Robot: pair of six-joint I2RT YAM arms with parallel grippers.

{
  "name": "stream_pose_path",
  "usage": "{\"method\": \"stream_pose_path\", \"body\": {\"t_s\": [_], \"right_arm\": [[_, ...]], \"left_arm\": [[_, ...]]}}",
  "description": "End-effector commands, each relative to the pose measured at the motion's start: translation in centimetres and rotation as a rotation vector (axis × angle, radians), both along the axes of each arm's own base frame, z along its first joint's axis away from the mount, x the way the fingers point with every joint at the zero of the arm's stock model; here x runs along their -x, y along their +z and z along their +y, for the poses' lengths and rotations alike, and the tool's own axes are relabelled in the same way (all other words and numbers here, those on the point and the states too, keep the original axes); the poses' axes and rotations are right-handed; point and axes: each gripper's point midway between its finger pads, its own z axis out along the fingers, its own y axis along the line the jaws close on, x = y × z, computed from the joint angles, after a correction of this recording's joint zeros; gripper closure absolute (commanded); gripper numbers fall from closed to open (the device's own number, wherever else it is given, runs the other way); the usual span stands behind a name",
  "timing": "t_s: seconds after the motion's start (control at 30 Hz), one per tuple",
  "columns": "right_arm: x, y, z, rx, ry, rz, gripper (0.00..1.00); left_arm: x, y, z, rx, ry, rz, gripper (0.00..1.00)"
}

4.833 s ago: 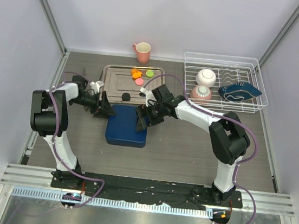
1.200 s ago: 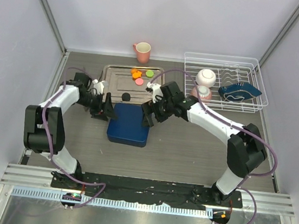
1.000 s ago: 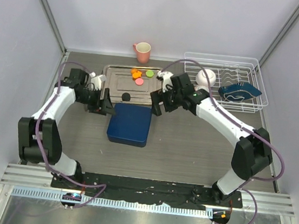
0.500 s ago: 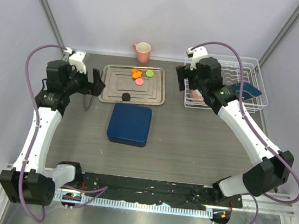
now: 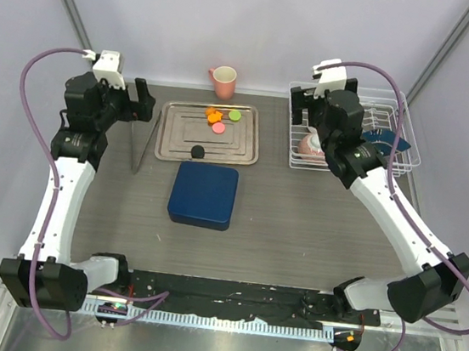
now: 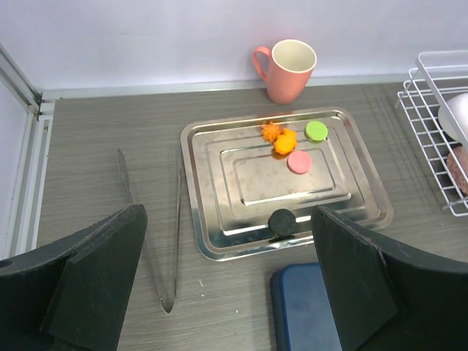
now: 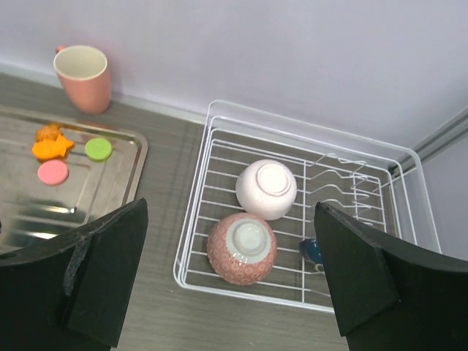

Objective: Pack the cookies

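The cookies lie on a steel tray [image 5: 171, 133]: orange ones [image 5: 213, 115], a pink one [image 5: 218, 127], a green one [image 5: 235, 116] and a black one [image 5: 196, 150] near its front edge. The left wrist view shows the orange [image 6: 281, 139], green [image 6: 316, 131], pink [image 6: 298, 161] and black [image 6: 281, 221] cookies. A closed dark blue box [image 5: 203, 195] sits in front of the tray. My left gripper [image 5: 138, 99] hangs open, high at the tray's left. My right gripper [image 5: 309, 109] hangs open above the dish rack. Both hold nothing.
Metal tongs [image 5: 140, 142] lie left of the tray. A pink mug [image 5: 223, 81] stands behind the tray. The white wire rack [image 5: 409, 150] at the back right holds a white bowl [image 7: 267, 189], a red patterned bowl [image 7: 242, 248] and a dark blue dish [image 5: 375, 142].
Both arms have lifted off the blue box and swung apart: the left to the back left, the right over the rack. The left jaws have opened wide.
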Motion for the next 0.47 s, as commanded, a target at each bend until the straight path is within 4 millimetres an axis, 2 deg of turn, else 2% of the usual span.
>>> {"method": "stream_pose_path", "body": {"t_s": [0.0,0.17,0.3,0.43], "right_arm": [[0.5,4.7,-1.6,-0.052,-0.073,-0.153,0.01],[0.6,4.0,-1.8,-0.056,-0.086,-0.149,0.01],[0.5,3.4,-1.9,-0.049,-0.088,-0.140,0.01],[0.6,3.5,-1.7,-0.059,-0.080,-0.144,0.00]], "left_arm": [[-1.4,3.9,0.4,0.026,0.037,-0.114,0.00],[-2.1,3.5,-0.1,0.056,0.024,-0.100,0.00],[-2.1,3.9,-0.2,0.063,0.017,-0.114,0.00],[-2.0,4.0,-0.2,0.060,0.016,-0.118,0.00]]}}
